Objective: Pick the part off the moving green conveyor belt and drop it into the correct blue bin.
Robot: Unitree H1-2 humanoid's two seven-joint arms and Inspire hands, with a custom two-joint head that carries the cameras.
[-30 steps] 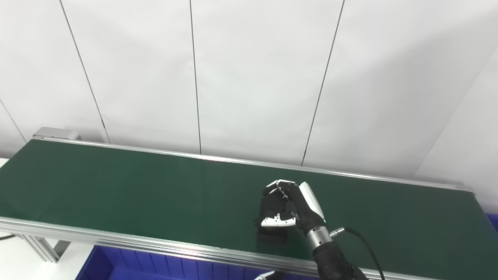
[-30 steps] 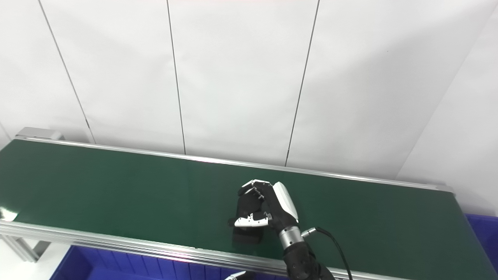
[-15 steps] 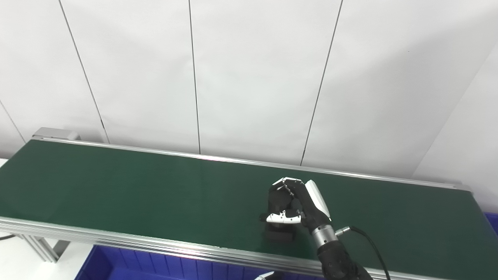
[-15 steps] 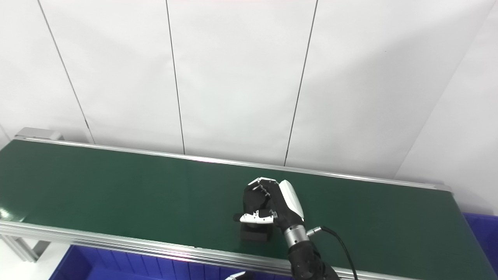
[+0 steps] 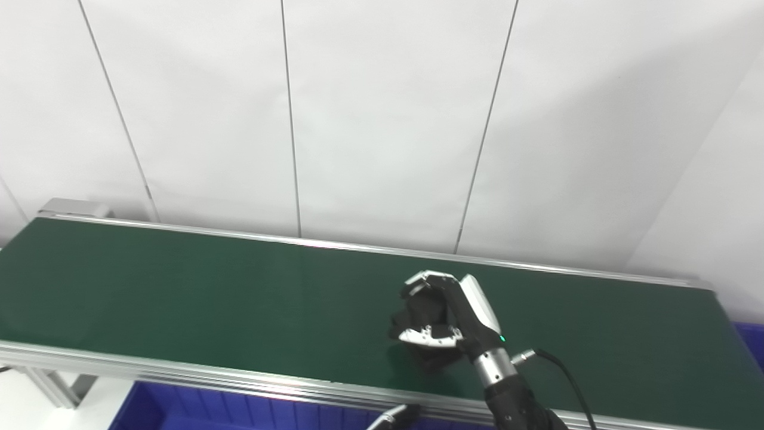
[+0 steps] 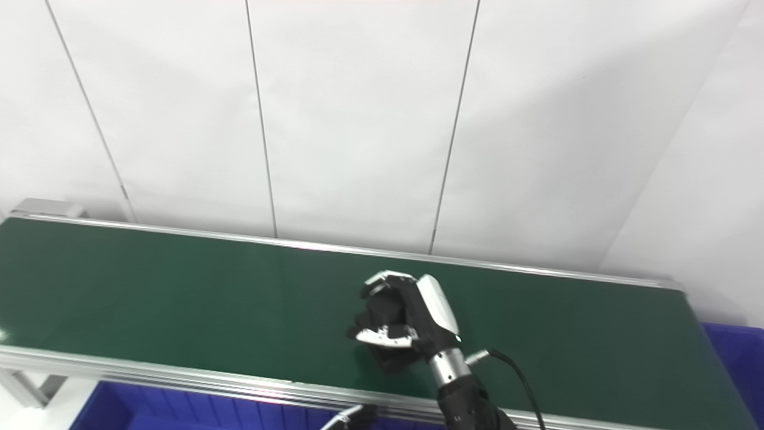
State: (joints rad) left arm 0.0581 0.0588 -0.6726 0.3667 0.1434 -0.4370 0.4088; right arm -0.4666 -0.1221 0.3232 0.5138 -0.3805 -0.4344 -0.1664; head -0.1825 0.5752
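the right hand (image 5: 444, 319) is sitting in the lower middle of the frame, over the green conveyor belt (image 5: 209, 298). its fingers (image 5: 427, 280) are curling down from the top and its thumb (image 5: 427, 337) is reaching across from below, so the hand is closing tight around a small black part (image 5: 425, 313). the part is dark and partly hidden inside the hand. it is hard to tell if the part is lifting clear of the belt or touching it underneath.

the grip could go wrong. the part is sticking out well below the thumb, so it might slip and fall back on the belt, and the belt would carry it away. the hand also needs to lift high enough, or the part might bump the silver rail (image 5: 179, 373) along the near edge.

below the rail, at the bottom of the frame, a blue bin (image 5: 197, 412) is waiting. another blue bin (image 6: 737, 358) is showing at the far right edge. it is not clear which bin is the right one.

a little bit of the left hand (image 5: 394, 418) is poking up at the bottom edge, and i cannot tell if it is open or closed.
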